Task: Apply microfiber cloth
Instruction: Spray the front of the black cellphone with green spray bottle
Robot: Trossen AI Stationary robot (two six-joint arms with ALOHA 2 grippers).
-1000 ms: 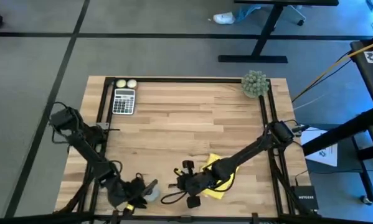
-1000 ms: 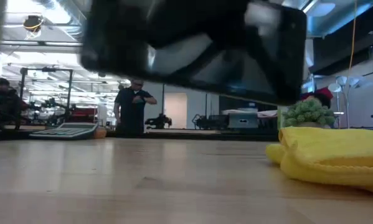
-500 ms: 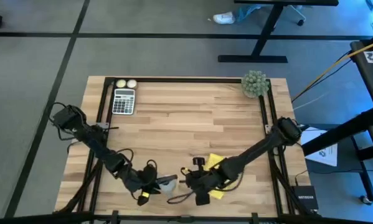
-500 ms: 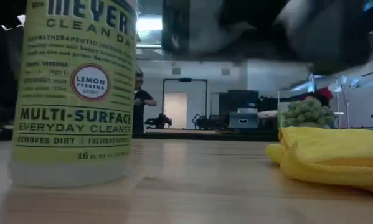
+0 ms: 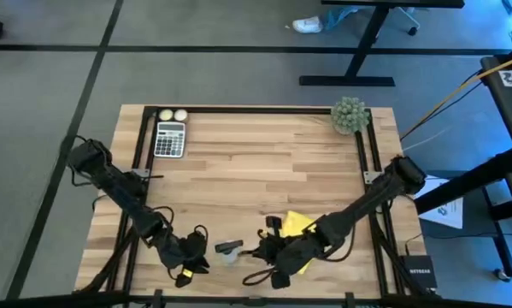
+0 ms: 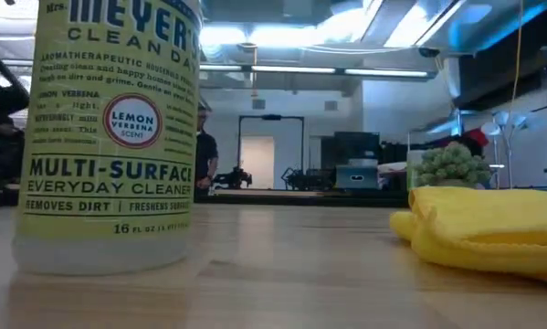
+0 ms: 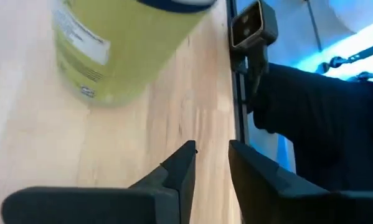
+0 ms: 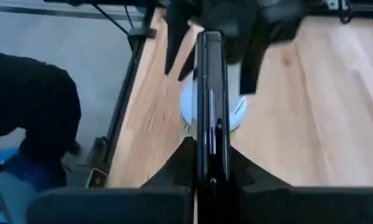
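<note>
The yellow microfiber cloth (image 5: 296, 225) lies crumpled on the wooden table near its front edge, partly under my right arm; the low view shows it at the right (image 6: 492, 228). My right gripper (image 8: 210, 155) is shut on a black smartphone (image 8: 210, 93) just left of the cloth. A spray bottle with a yellow-green label (image 6: 109, 137) stands on its base (image 5: 228, 250) between the two grippers. My left gripper (image 7: 211, 152) is open and holds nothing, near the front edge to the left of the bottle (image 7: 111, 50). My right gripper pinches the smartphone between its two fingers, one on each flat face (image 8: 205, 163), near one end. The phone sticks out ahead of the fingers, thin edge toward the wrist camera, pointing at the bottle. The low view shows no part of it on the table.
A calculator (image 5: 170, 139) and two pale balls (image 5: 173, 115) sit at the far left corner, a green plant (image 5: 350, 115) at the far right. Black frame rails (image 5: 367, 162) run along the table's sides. A person (image 6: 205, 151) stands in the room behind.
My left gripper carried the spray bottle toward the table's right, left it standing in front of the low camera, then drew back toward the left. My right gripper with the smartphone shifted slightly right, and the phone has passed out of the low view.
</note>
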